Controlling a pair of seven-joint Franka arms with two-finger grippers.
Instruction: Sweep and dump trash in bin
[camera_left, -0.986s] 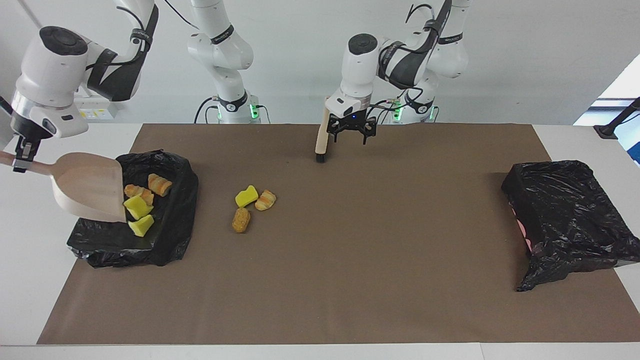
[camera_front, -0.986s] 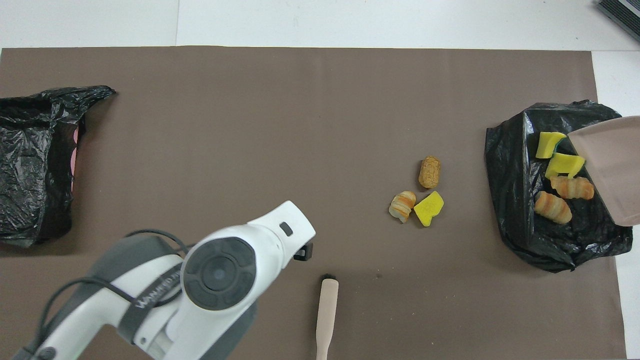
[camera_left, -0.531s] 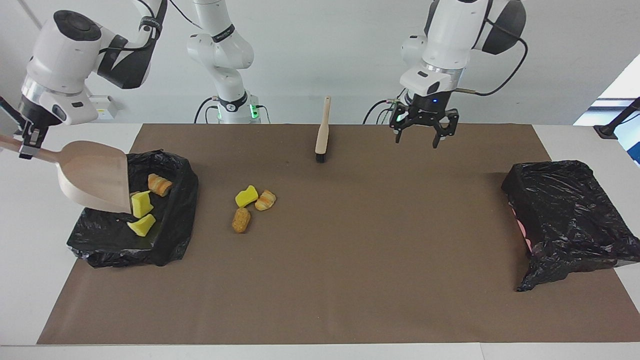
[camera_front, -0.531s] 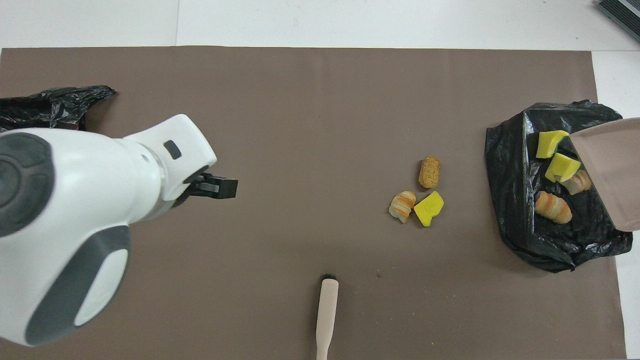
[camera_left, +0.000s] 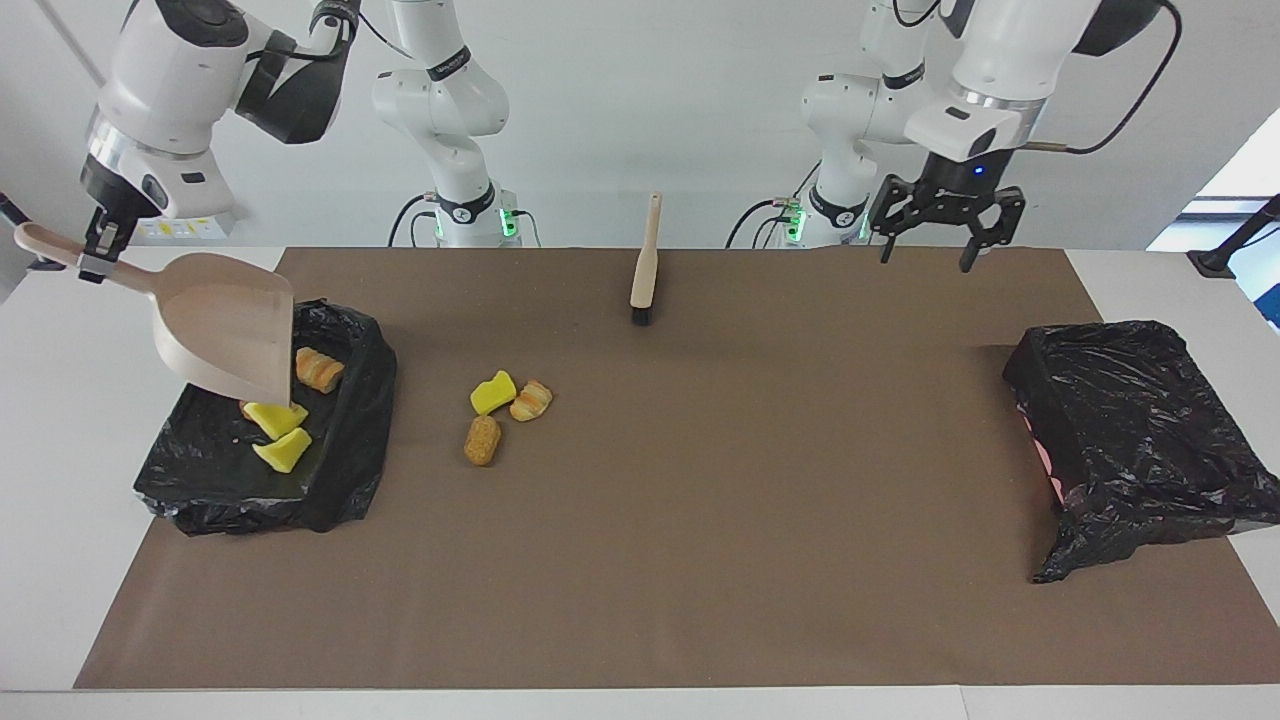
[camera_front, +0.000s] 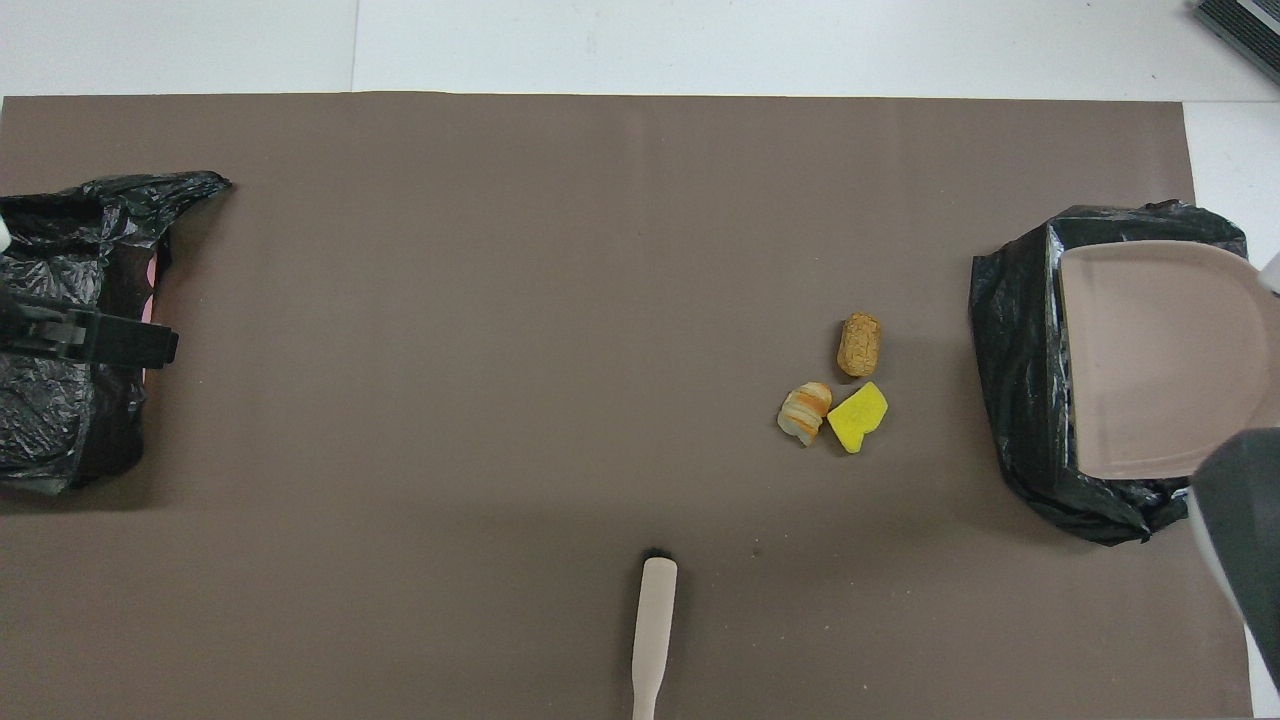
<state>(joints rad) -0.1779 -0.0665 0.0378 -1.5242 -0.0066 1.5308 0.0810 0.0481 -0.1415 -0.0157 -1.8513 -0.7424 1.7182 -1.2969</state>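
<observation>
My right gripper (camera_left: 95, 262) is shut on the handle of the beige dustpan (camera_left: 225, 335), which is tilted mouth-down over the black-bag-lined bin (camera_left: 350, 440) at the right arm's end. In the bin lie two yellow foam chunks (camera_left: 278, 432) and two croissant-like pieces (camera_left: 319, 369). In the overhead view the dustpan (camera_front: 1150, 360) hides them. On the mat beside the bin lie a yellow chunk (camera_left: 493, 392), a croissant-like piece (camera_left: 531, 400) and a brown lump (camera_left: 482, 440). My left gripper (camera_left: 927, 255) is open, empty and raised over the mat's edge.
The beige brush (camera_left: 645, 262) lies on the mat near the robots, midway along the table, and shows in the overhead view (camera_front: 652, 630). A second black-bag-covered bin (camera_left: 1130, 430) stands at the left arm's end. The brown mat (camera_left: 750, 520) covers most of the table.
My left gripper has left the brush, risen and swung toward the left arm's end. My right gripper has lifted the dustpan higher and moved it farther over the bin; the pieces have settled in the bin.
</observation>
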